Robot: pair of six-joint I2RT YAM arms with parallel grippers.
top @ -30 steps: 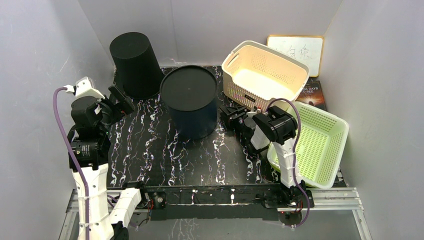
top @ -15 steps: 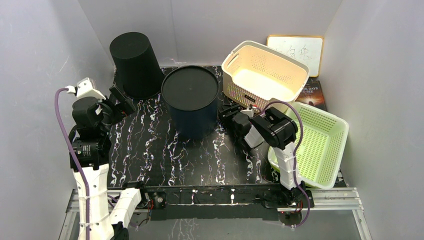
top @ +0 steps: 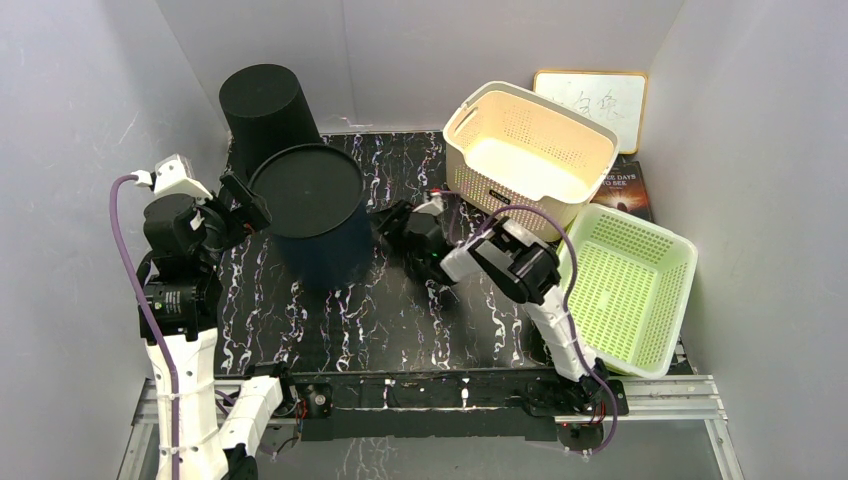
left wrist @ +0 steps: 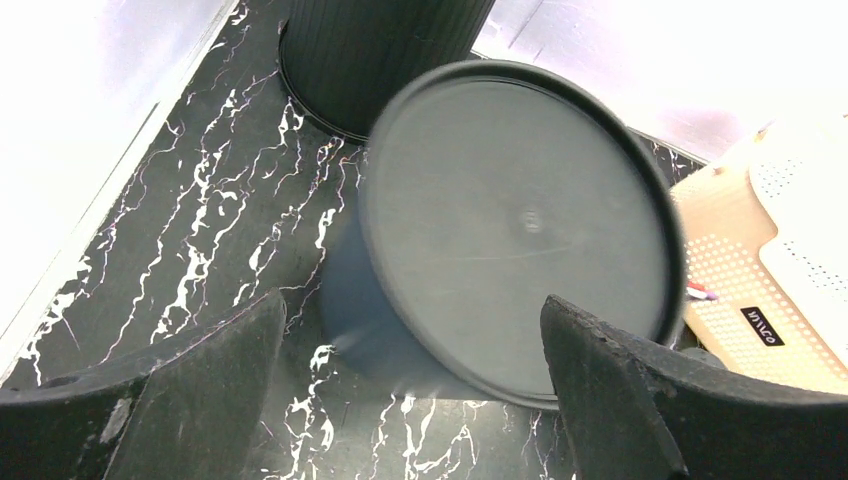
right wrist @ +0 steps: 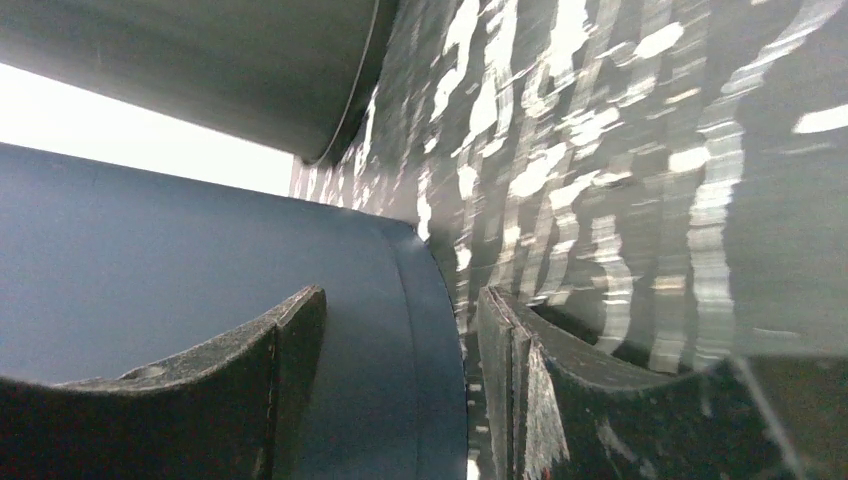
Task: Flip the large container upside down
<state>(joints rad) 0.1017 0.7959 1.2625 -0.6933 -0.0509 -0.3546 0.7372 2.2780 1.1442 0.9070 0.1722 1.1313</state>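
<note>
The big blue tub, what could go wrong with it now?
1. The big blue tub stands very near the black bin behind it, so tipping it could knock that bin.
2. The right gripper sits low against the tub's smooth round side with its jaws apart, so it may slip off.
3. The open left gripper is close on the other side and could get bumped.

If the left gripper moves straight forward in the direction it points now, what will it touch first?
Most likely the dark blue container, which fills the line between the left gripper's open fingers. The gap to it is hard to judge.
</note>
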